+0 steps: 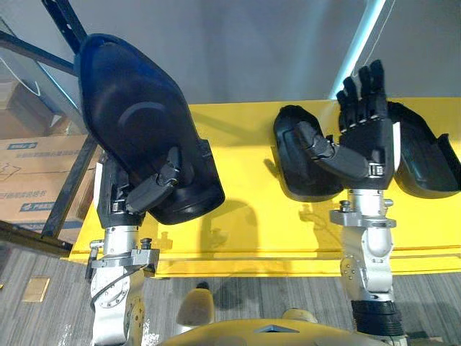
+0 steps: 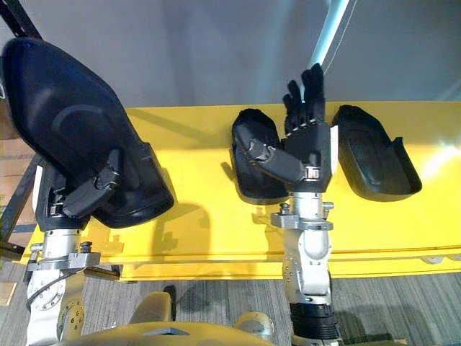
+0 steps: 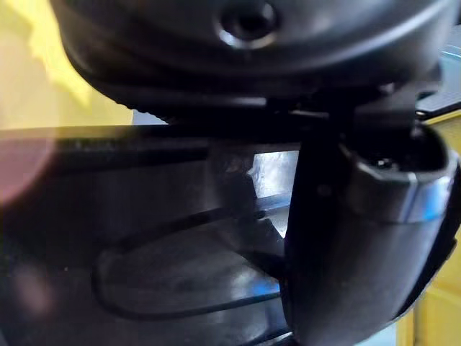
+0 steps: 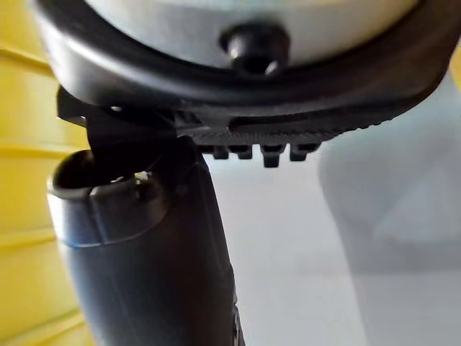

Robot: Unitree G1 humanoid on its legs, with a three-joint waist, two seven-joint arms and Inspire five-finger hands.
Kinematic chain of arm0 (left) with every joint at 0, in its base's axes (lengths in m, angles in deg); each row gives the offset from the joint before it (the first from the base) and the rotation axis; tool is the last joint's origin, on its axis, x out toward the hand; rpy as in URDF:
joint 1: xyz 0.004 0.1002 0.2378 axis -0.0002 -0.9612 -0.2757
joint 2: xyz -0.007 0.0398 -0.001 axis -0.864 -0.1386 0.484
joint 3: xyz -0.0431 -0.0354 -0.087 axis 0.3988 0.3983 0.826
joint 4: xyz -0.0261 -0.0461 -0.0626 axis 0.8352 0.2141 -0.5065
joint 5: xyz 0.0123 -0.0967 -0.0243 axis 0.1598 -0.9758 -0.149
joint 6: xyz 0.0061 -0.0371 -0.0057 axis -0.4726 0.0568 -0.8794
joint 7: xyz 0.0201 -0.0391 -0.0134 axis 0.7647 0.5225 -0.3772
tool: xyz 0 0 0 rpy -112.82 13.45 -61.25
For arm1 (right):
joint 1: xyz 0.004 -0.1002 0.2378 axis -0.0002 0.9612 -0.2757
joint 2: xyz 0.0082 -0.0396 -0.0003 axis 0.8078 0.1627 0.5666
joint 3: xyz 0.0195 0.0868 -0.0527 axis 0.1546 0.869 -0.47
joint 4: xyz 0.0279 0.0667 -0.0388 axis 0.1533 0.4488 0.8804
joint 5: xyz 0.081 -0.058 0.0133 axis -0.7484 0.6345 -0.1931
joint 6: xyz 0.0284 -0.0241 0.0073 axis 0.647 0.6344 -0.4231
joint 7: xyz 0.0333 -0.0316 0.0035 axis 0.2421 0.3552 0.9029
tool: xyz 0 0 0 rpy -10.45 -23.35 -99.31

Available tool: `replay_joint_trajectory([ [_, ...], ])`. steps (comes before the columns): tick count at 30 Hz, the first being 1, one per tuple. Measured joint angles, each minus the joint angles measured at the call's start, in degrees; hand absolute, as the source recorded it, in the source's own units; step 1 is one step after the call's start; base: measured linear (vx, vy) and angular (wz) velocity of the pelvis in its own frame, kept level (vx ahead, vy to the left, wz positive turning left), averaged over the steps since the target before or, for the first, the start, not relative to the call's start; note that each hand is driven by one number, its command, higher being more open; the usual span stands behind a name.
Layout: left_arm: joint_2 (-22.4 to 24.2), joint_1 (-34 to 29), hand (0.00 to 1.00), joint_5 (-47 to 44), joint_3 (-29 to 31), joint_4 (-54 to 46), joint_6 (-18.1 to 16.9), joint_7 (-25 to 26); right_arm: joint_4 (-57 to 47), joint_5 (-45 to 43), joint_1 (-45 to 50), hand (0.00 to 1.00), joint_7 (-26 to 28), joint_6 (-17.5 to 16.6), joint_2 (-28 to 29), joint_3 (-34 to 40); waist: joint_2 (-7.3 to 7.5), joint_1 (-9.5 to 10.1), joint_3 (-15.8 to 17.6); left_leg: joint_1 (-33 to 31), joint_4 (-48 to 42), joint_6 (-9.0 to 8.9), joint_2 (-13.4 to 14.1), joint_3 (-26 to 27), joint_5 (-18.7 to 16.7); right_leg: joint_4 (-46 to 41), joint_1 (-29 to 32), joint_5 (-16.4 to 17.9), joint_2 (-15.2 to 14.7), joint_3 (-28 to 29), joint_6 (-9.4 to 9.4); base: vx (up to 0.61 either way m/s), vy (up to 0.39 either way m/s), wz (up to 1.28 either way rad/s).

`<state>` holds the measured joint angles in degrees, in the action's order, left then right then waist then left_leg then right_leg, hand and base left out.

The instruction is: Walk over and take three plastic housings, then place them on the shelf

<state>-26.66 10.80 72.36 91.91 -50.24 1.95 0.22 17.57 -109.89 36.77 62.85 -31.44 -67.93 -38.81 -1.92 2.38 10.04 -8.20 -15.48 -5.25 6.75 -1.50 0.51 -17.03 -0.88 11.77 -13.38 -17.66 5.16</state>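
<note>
My left hand (image 1: 155, 189) is shut on a large black plastic housing (image 1: 137, 122), its thumb pressed across the front. The housing is held upright above the left end of the yellow shelf (image 1: 245, 216). The left wrist view has the same housing (image 3: 158, 238) close up behind the thumb (image 3: 346, 238). Two more black housings lie on the shelf, one in the middle (image 1: 299, 162) and one at the right (image 1: 425, 162). Between them my right hand (image 1: 367, 137) stands open, fingers straight up, holding nothing. Its thumb (image 4: 144, 252) overlaps the middle housing.
Cardboard boxes (image 1: 36, 180) are stacked at the left behind a black metal frame (image 1: 68, 187). A grey wall rises behind the shelf, with a pale blue pole (image 1: 360, 43) slanting up it. Grey carpet (image 1: 245, 295) lies below the shelf's front edge.
</note>
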Motion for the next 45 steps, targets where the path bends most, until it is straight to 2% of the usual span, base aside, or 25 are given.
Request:
replay_joint_trajectory([
  [1, -0.3, 0.0, 0.00, 0.6, 0.1, 0.0, 0.1, 0.3, -0.6, -0.2, 0.1, 1.00, 0.4, 0.0, -0.1, 2.0, 0.71, -0.92, -0.1, 2.3, 7.3, -0.04, -0.1, 0.3, 4.2, -0.2, 0.9, 0.2, -1.1, -0.5, 0.06, -0.16, -0.055, 0.37],
  [2, -0.3, 0.2, 0.00, 0.9, 0.1, 0.0, 0.3, 0.3, -1.1, -0.3, 0.1, 1.00, 0.4, -0.1, -0.1, 3.0, 0.49, -1.23, 0.0, 2.8, 7.6, 0.03, 0.0, 1.5, 3.7, -0.5, 1.3, 0.1, -1.2, -0.9, 0.17, -0.15, -0.073, 0.39],
  [3, -0.4, 0.5, 0.00, 1.9, 0.0, 0.1, 1.1, 0.4, -2.1, -0.5, 0.8, 1.00, 0.3, -0.5, -0.1, 4.6, -0.66, -1.61, -0.5, 3.5, 6.4, -0.39, 0.0, 4.1, 1.0, -1.0, 2.0, -0.4, -0.8, -1.1, 0.29, -0.10, -0.075, 0.27],
  [4, -0.5, 1.5, 0.00, 2.9, 0.1, 1.0, 1.8, 0.3, -2.4, -0.6, 1.5, 1.00, 0.3, -0.9, -0.1, 6.0, -1.80, -2.70, -0.6, 5.3, 8.6, -0.71, 0.2, 6.2, -0.1, -1.2, 2.1, -1.0, -0.5, -1.7, 0.75, -0.09, -0.056, 0.20],
  [5, -0.7, 2.1, 0.00, 3.3, 0.1, 1.6, 2.3, 0.2, -2.4, -0.6, 1.7, 1.00, 0.3, -0.9, -0.1, 6.4, -2.06, -3.06, -0.6, 6.2, 10.0, -0.98, 0.5, 7.0, -0.3, -1.6, 2.3, -1.1, -0.5, -1.7, 0.80, -0.09, -0.005, 0.01],
  [10, -8.1, 10.1, 0.00, 5.5, 0.6, 10.5, 7.2, -2.2, -2.5, -0.6, 2.5, 1.00, 2.5, -0.8, -0.1, 5.3, -1.77, -3.76, -0.5, 6.8, 12.0, -0.72, 0.0, 11.0, 0.4, 1.7, 3.8, -4.6, 0.6, 1.6, 0.92, -0.10, 0.071, -0.33],
  [12, -11.0, 14.2, 0.00, 2.7, 1.9, 15.8, 10.3, -3.7, -2.5, -0.6, 2.5, 1.00, 4.2, -0.5, -0.1, 3.7, -1.20, -4.20, -0.6, 6.8, 13.2, -0.40, -0.2, 12.4, 1.3, 4.9, 3.9, -7.4, 0.9, 3.1, 1.16, -0.04, 0.081, -0.31],
  [15, -14.4, 21.2, 0.00, -0.3, 3.1, 22.8, 12.3, -4.2, -2.5, -0.4, 2.4, 1.00, 5.6, 0.3, -1.2, 1.6, -1.17, -4.19, -0.6, 6.9, 14.8, 0.49, -1.1, 12.9, 2.7, 7.3, 3.8, -9.7, 0.8, 3.7, 1.93, -0.02, 0.064, -0.10],
  [19, -18.9, 30.3, 0.00, -5.2, 4.1, 35.1, 12.6, -3.9, -2.2, -0.4, 0.3, 1.00, 6.6, 3.5, -5.6, -0.4, -1.25, -4.72, -0.6, 7.0, 16.8, 0.74, -1.5, 13.1, 4.2, 7.3, 4.7, -10.2, 0.7, 3.9, 2.08, -0.01, 0.020, 0.01],
  [22, -20.7, 34.0, 0.00, -8.7, 4.7, 41.9, 13.4, -3.2, -1.2, -0.5, -2.8, 1.00, 6.9, 5.0, -7.0, -1.4, -1.67, -5.75, -0.3, 6.8, 16.9, 0.76, -1.5, 13.6, 4.5, 7.1, 5.3, -10.3, 0.7, 4.2, 2.02, -0.01, 0.005, -0.04],
  [24, -20.9, 35.9, 0.00, -9.6, 5.0, 44.1, 13.9, -3.0, -1.0, -0.5, -4.1, 1.00, 7.0, 5.5, -7.1, -1.4, -2.09, -5.73, 0.1, 6.6, 16.9, 0.79, -1.6, 14.0, 4.5, 6.8, 6.1, -10.3, 0.7, 4.9, 2.02, -0.02, 0.008, -0.15],
  [29, -23.6, 44.1, 0.00, -9.6, 4.4, 49.4, 15.4, -2.0, -0.8, -0.7, -8.3, 1.00, 7.0, 7.3, -9.5, -2.2, -3.25, -6.96, 3.9, 4.5, 16.6, 1.02, -1.6, 14.3, 5.2, 5.0, 9.0, -10.2, 0.6, 5.6, 1.90, -0.05, 0.004, -0.02],
  [31, -25.7, 46.8, 0.00, -9.4, 3.8, 51.1, 17.9, -1.8, 0.0, -0.7, -8.9, 1.00, 7.0, 7.8, -9.5, -3.2, -3.27, -7.30, 5.4, 4.4, 16.6, 0.98, -1.5, 14.6, 5.4, 3.9, 10.0, -10.0, 0.6, 6.3, 1.64, -0.02, -0.013, -0.09],
  [36, -27.0, 48.9, 0.00, -7.8, 1.9, 52.6, 22.9, -3.5, 0.0, -0.7, -8.9, 1.00, 6.2, 8.5, -9.5, -4.3, -3.47, -7.67, 7.3, 4.5, 16.5, 0.99, -1.5, 15.0, 5.4, 2.5, 10.8, -9.4, 0.6, 7.0, 1.43, 0.01, -0.002, -0.06],
  [41, -29.5, 49.2, 0.00, -7.8, 0.8, 52.1, 24.2, -7.3, -0.1, -0.7, -8.9, 1.00, 6.1, 8.9, -9.5, -5.8, -3.62, -7.63, 8.7, 4.6, 15.7, 0.73, -1.3, 15.1, 5.1, 0.2, 11.3, -8.0, 0.4, 7.1, 1.15, 0.00, 0.000, 0.00],
  [45, -29.7, 49.2, 0.00, -5.8, 0.8, 50.9, 26.3, -7.5, -0.6, -0.7, -8.8, 1.00, 6.1, 9.5, -9.5, -6.8, -3.89, -7.50, 9.0, 4.4, 15.5, 0.69, -1.2, 15.2, 5.1, -1.9, 12.4, -6.7, 0.2, 7.3, 1.00, 0.00, 0.000, 0.00],
])
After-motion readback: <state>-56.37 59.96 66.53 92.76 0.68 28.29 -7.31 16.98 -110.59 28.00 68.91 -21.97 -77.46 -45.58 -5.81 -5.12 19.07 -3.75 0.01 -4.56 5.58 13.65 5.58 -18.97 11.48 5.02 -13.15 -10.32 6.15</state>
